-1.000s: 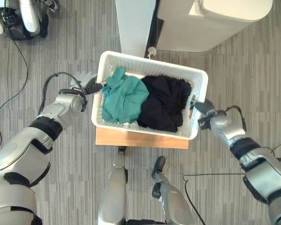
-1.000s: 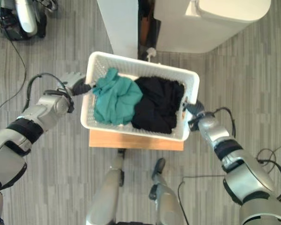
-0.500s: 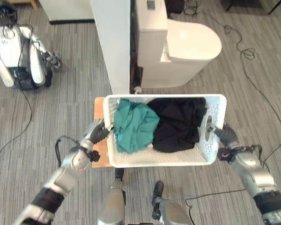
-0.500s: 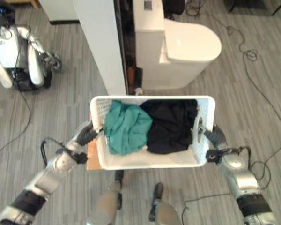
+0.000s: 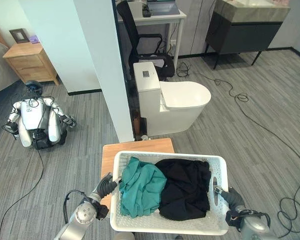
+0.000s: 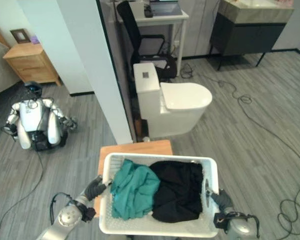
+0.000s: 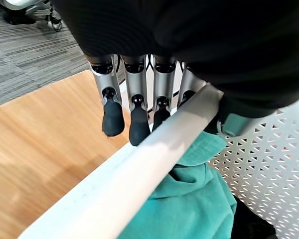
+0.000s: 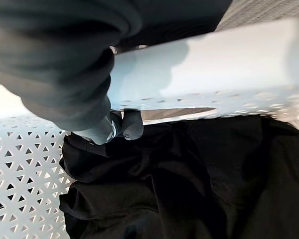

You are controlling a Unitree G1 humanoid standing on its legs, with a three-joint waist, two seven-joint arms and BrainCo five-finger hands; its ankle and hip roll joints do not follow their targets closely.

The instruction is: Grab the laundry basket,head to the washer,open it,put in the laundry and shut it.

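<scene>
Each robot hand point(image 5: 106, 187) point(image 5: 229, 197) grips a rim of the laundry basket point(image 5: 166, 227).

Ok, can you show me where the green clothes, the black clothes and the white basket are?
green clothes point(image 5: 141, 186), left eye view, middle of the crumpled teal heap.
black clothes point(image 5: 185, 187), left eye view, middle of the dark pile.
white basket point(image 5: 165, 156), left eye view, on its far rim.
</scene>
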